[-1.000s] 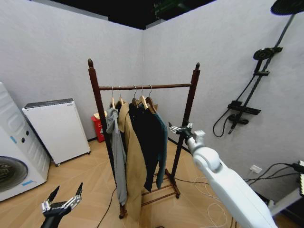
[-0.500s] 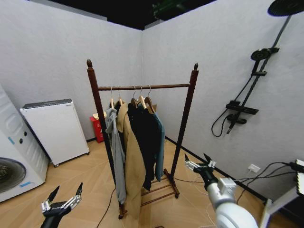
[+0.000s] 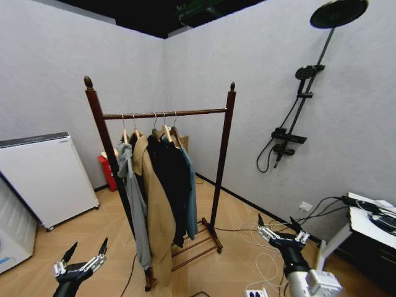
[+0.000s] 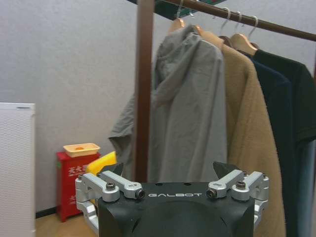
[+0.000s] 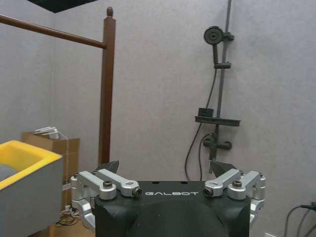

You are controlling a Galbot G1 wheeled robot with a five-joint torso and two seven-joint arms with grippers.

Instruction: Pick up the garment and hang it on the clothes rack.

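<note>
Clothes rack (image 3: pixel 162 114) stands on the wood floor near the room corner, up and beyond both hands. Five hangers are carried on its bar, bunched toward the left upright. From that upright inward: grey hoodie (image 3: pixel 131 185), tan coat (image 3: pixel 153 210), a dark garment (image 3: pixel 167 179), then the garment (image 3: pixel 190 185), teal-blue, at the outer end of the row. Only its edge is seen past the dark piece. It is judged already hung; its hanger hook rides the bar and the cloth falls straight, clear of the slatted base.

Left hand (image 3: pixel 80 265) is held low, below and short of the rack, fingers spread wide, nothing between them. In its wrist view the left upright and the hoodie are seen just ahead of it.

Right hand (image 3: pixel 278 232) is also low, off to the side of the right upright, well apart from the garment, fingers splayed wide and empty (a pose that reads as release rather than reach). Loose cables lie on the floor under it.

Task is judged essentially complete.
</note>
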